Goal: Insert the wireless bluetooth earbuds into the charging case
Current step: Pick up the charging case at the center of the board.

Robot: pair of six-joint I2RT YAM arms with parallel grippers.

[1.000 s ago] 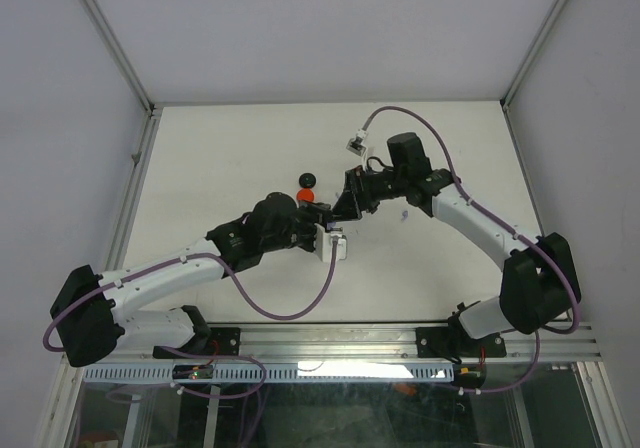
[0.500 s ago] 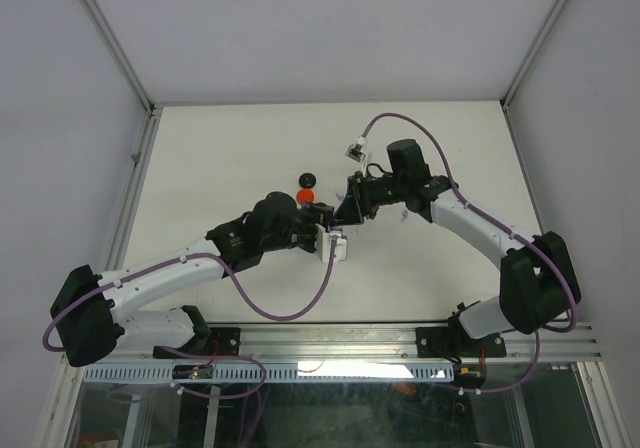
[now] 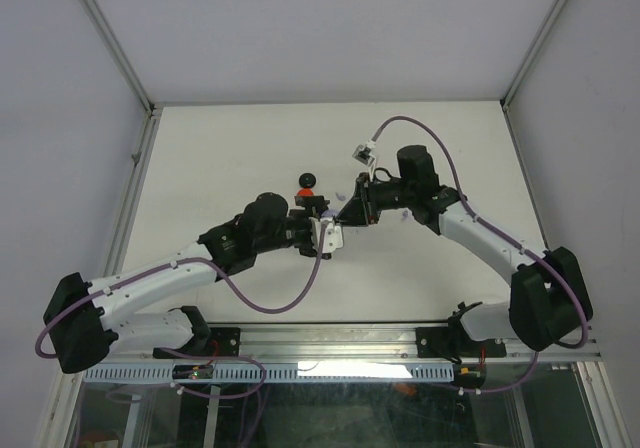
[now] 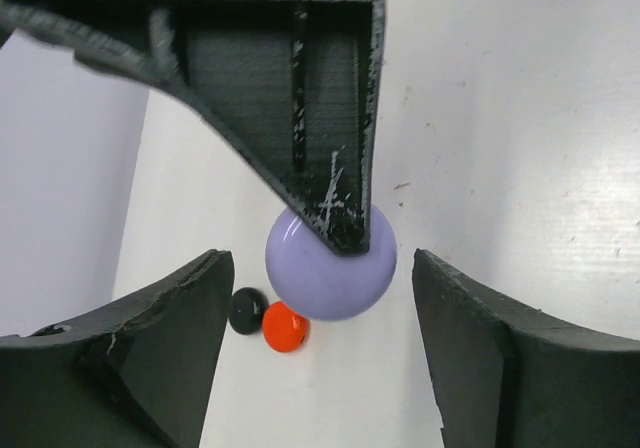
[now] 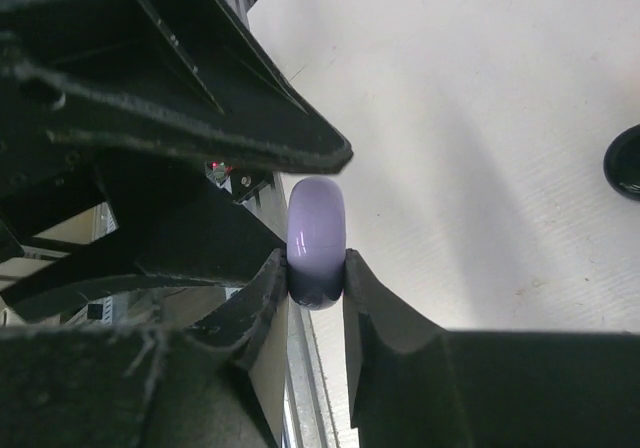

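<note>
The charging case (image 4: 320,286) is a lilac round disc held above the table. My right gripper (image 5: 316,273) is shut on it, its fingers (image 5: 375,313) pinching the two flat faces with the case (image 5: 316,223) standing on edge. My left gripper (image 4: 320,303) is open, with its fingers (image 4: 165,338) standing apart on either side of the case and touching nothing. In the top view both grippers meet mid-table, left (image 3: 322,214) and right (image 3: 342,208). Two small lilac earbuds lie on the table in the top view.
A small black round case (image 4: 247,310) and a red one (image 4: 284,327) lie side by side on the white table, beneath and left of the lilac case. The black one (image 3: 308,179) shows just beyond the grippers. Grey walls bound the table (image 3: 230,148).
My right gripper has shut on the lilac case. My left gripper has opened and let it go. Both arms have shifted slightly.
</note>
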